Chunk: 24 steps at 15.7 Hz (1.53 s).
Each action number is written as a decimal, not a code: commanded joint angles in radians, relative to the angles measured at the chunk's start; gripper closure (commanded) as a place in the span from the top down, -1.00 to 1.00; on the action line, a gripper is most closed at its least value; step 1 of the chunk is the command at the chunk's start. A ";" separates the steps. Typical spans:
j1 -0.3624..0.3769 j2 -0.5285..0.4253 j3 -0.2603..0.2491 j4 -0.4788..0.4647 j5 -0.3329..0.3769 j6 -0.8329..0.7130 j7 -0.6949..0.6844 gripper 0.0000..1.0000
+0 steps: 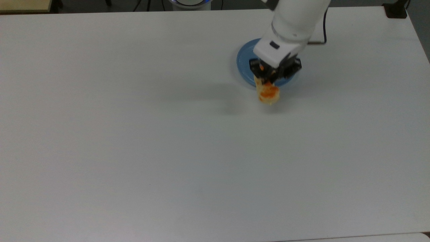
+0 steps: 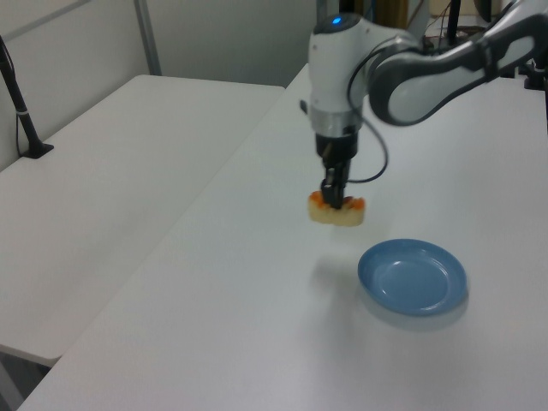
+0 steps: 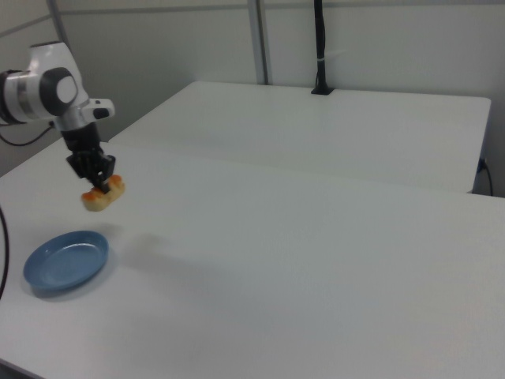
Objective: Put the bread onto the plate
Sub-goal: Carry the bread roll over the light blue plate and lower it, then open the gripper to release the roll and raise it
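The middle of the bread [image 2: 336,210] is pinched in the gripper [image 2: 335,200], its jaws closed on it, the loaf hanging in the air beside the plate [image 2: 413,276]. It could twist or slip free, landing on the table [image 2: 214,325] short of the rim.

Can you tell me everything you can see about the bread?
The bread is a small, oblong, pale-yellow loaf with orange-brown glazed bumps on top. The tool is shut on it from above and holds it level in the air, off the white table. Nothing else touches it. In the left view it hangs up and to the left of the blue plate.
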 commanded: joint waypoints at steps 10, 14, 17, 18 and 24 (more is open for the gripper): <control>0.044 -0.152 0.100 -0.431 0.071 0.127 0.111 -0.21; 0.040 -0.154 0.098 -0.422 0.059 0.142 0.168 1.00; 0.032 -0.190 0.094 -0.385 0.059 0.051 0.159 1.00; 0.026 -0.220 0.091 -0.370 0.059 0.013 0.153 1.00; -0.231 -0.307 0.098 -0.111 0.079 -0.338 -0.205 1.00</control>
